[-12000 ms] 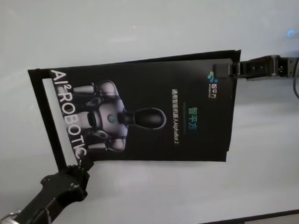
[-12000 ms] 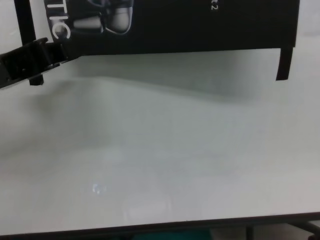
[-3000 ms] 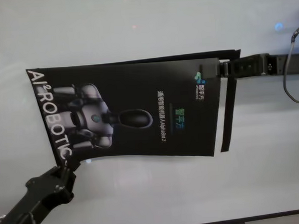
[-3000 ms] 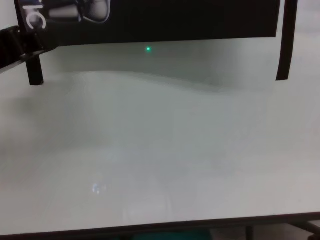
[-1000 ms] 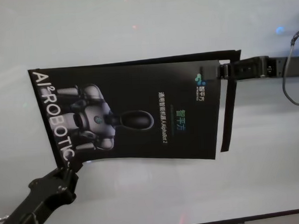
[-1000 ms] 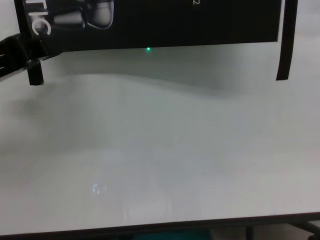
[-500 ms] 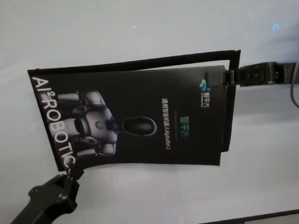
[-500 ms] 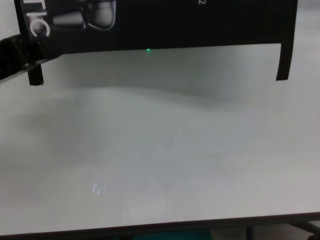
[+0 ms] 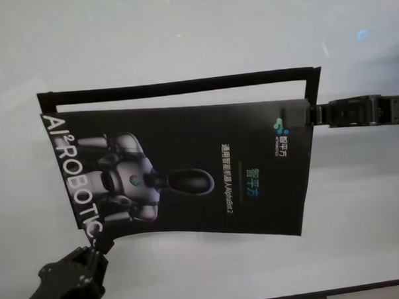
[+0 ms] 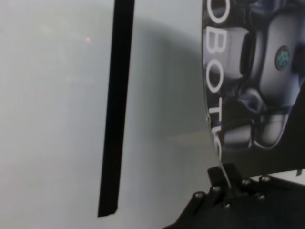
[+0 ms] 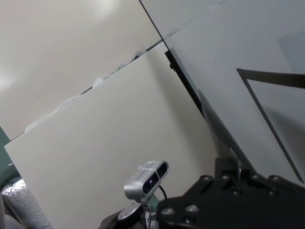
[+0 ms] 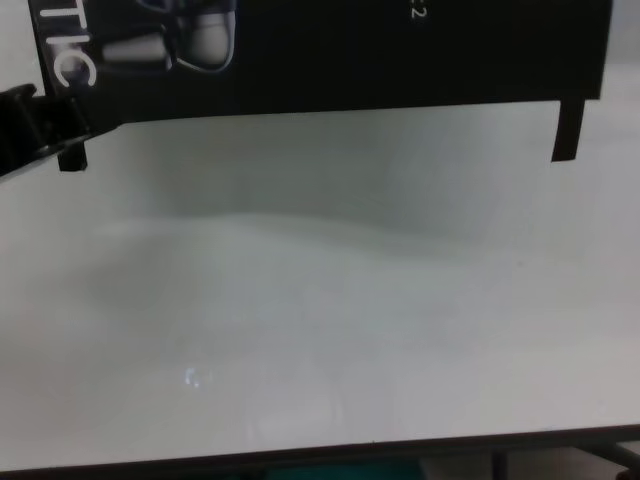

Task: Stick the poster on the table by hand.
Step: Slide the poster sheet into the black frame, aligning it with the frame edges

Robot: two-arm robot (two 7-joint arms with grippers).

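The left claw (image 9: 92, 249) is seen at about 7 o'clock in the head view, clamped on the near-left corner of the poster (image 9: 187, 170), just below the last letters of the white lettering (image 9: 73, 175). In the left wrist view the thin edge of the sheet is pinched between the black fingers (image 10: 224, 179). The right claw (image 9: 308, 113) is reached in from 3 o'clock and is closed on the far-right corner of the poster, beside the small logo.

The poster is held between the two claws over the white table (image 9: 181, 31), its middle bowed; a soft shadow is cast on the table beneath it in the chest view. A silver-grey robot picture (image 9: 131, 177) is printed on its left half.

A narrow black frame of strips (image 9: 177, 87) is laid on the table, exposed along the poster's far edge at 12 o'clock. Short strip ends are shown below the poster's near edge in the chest view, at left (image 12: 70, 155) and right (image 12: 567, 130).
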